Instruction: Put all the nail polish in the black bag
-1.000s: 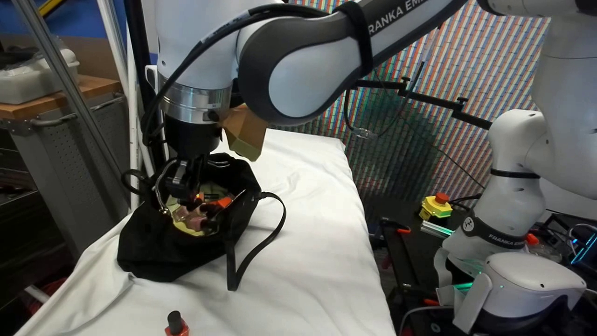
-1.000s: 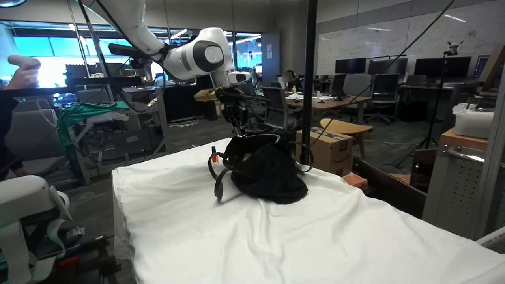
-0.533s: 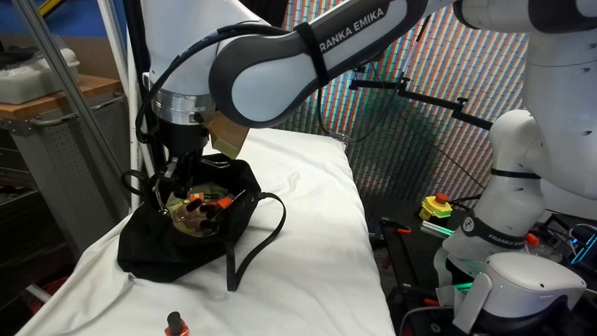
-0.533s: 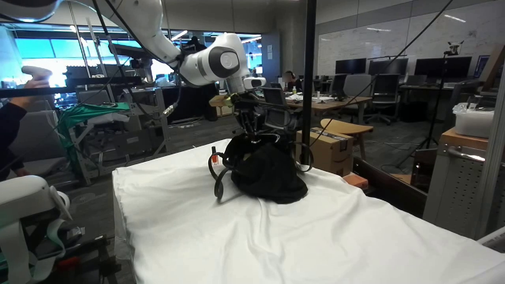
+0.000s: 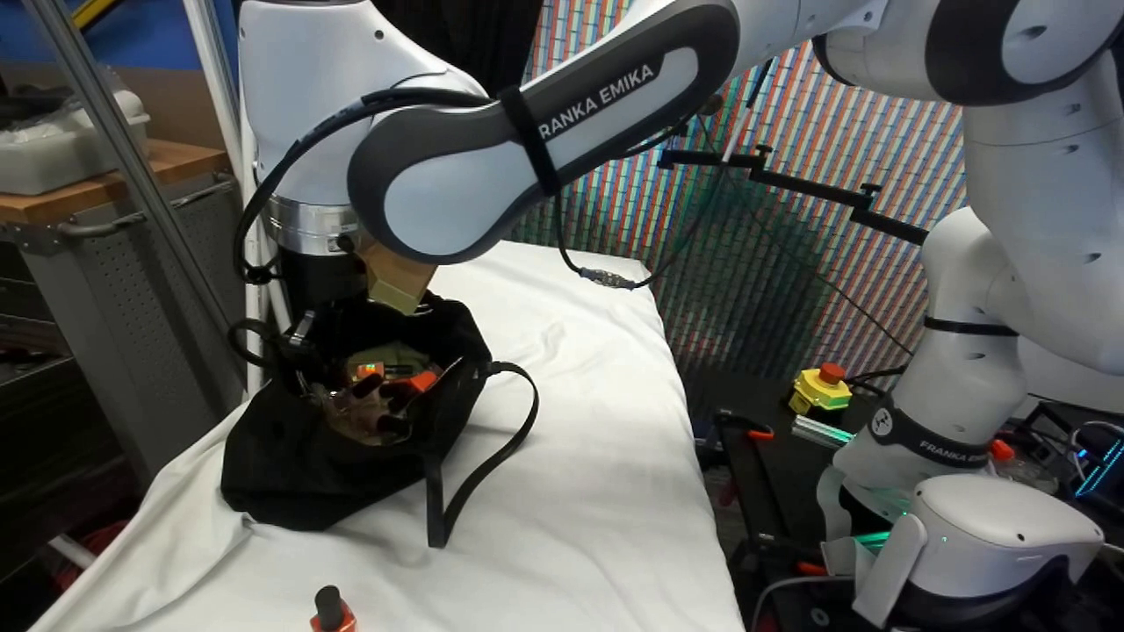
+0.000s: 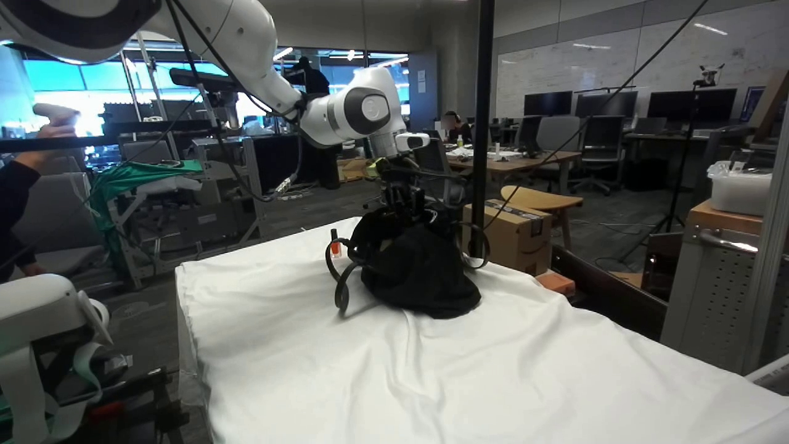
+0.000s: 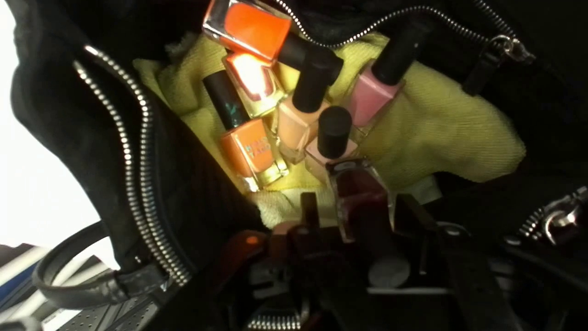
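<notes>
Bent arm (image 5: 606,110), tool (image 7: 357,202) downward and spread.

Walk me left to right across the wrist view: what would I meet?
Cloth → left zip → lettered polish → peach polish → pink polish → upper zip pull → lower zip pull. Things whose overlap blurs the order are left out.

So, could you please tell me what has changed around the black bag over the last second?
In an exterior view the gripper has moved right and lower at the mouth of the black bag. Its fingers stand apart in the wrist view; whether it let anything go, I cannot tell. The bag and the upright red-orange bottle on the white sheet stayed put.
</notes>
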### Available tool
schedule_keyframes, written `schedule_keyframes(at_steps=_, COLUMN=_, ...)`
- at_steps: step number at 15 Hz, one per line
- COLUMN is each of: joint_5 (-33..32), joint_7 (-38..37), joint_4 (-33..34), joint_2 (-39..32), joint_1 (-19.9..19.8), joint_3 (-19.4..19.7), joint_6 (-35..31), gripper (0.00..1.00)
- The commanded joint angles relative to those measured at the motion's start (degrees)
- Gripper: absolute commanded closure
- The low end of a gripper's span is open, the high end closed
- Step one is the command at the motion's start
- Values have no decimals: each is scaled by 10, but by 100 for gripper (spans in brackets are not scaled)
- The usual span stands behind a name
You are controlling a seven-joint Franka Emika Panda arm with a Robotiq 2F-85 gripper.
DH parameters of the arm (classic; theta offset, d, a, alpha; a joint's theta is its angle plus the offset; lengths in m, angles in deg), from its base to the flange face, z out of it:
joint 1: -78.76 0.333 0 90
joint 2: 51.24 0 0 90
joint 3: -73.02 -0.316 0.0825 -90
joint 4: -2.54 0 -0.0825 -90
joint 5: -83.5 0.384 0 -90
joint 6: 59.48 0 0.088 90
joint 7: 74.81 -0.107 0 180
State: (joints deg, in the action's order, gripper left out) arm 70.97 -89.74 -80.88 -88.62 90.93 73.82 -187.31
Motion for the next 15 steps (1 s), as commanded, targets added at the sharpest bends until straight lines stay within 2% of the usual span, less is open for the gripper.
schedule_keyframes(at_steps=1, joint_5=3, joint_7=-3, joint_4=44, joint_2=-19, joint_1=4, joint_3=5, joint_6=24, gripper=14)
schedule_keyframes(at_steps=3, joint_5=2, joint_7=-7, joint_4=40, joint_2=-16, joint_1=6, joint_3=5, joint_6=22, gripper=1)
schedule_keyframes(at_steps=9, joint_5=2, joint_7=-12, joint_4=-4, joint_2=17, joint_1=15, joint_3=-2, joint_6=24, gripper=0)
schedule_keyframes(at_steps=15, joint_5=-3, joint_7=-61, joint_4=-96, joint_2=83, joint_1=42, joint_3=-4, joint_6=5, gripper=0)
